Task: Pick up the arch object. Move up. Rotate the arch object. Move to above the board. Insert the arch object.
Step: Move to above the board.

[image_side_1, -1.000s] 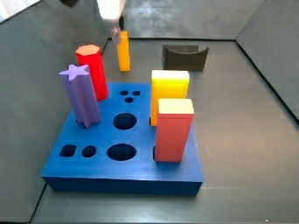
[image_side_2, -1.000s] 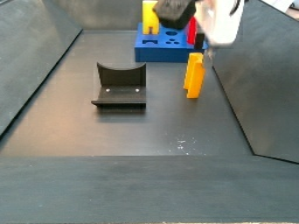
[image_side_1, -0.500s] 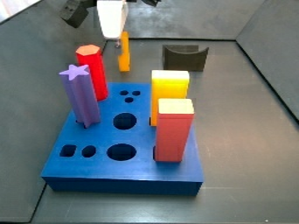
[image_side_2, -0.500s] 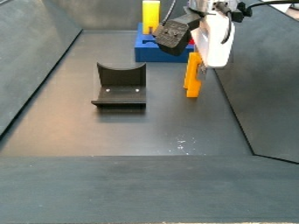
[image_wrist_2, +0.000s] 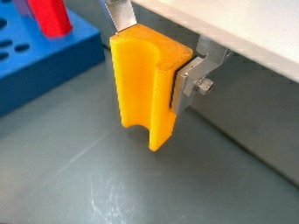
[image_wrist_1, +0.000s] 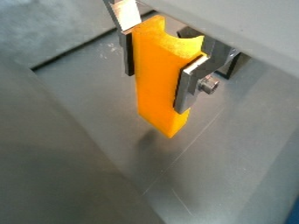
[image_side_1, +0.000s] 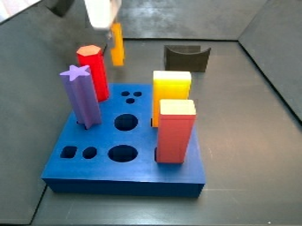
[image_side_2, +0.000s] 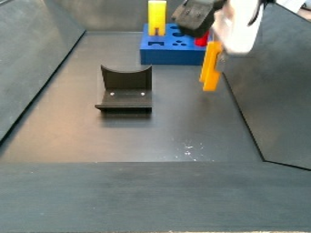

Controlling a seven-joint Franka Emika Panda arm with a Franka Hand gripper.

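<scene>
The arch object is a slim orange-yellow piece that hangs upright, clear of the grey floor, in both side views (image_side_1: 117, 46) (image_side_2: 212, 66). My gripper (image_wrist_1: 158, 70) is shut on the arch object (image_wrist_1: 162, 83), with a silver finger on each side of its upper part. It shows the same way in a wrist view, gripper (image_wrist_2: 152, 59) on the arch object (image_wrist_2: 140, 87), whose scooped notch faces sideways. The board (image_side_1: 104, 161) is a thick blue block with holes, in front of the gripper (image_side_1: 101, 12). It also shows behind the gripper (image_side_2: 235, 25) in a side view (image_side_2: 170, 56).
On the board stand a purple star peg (image_side_1: 80, 95), a red hexagon peg (image_side_1: 92, 72), a bright-yellow block (image_side_1: 171, 86) and a salmon-red block (image_side_1: 177, 131). A dark block with a scooped top (image_side_1: 186, 57) (image_side_2: 124, 89) lies on the floor. Grey walls enclose the floor.
The gripper came down around the arch object, shut on it and has lifted it off the floor; it now hangs higher in both side views.
</scene>
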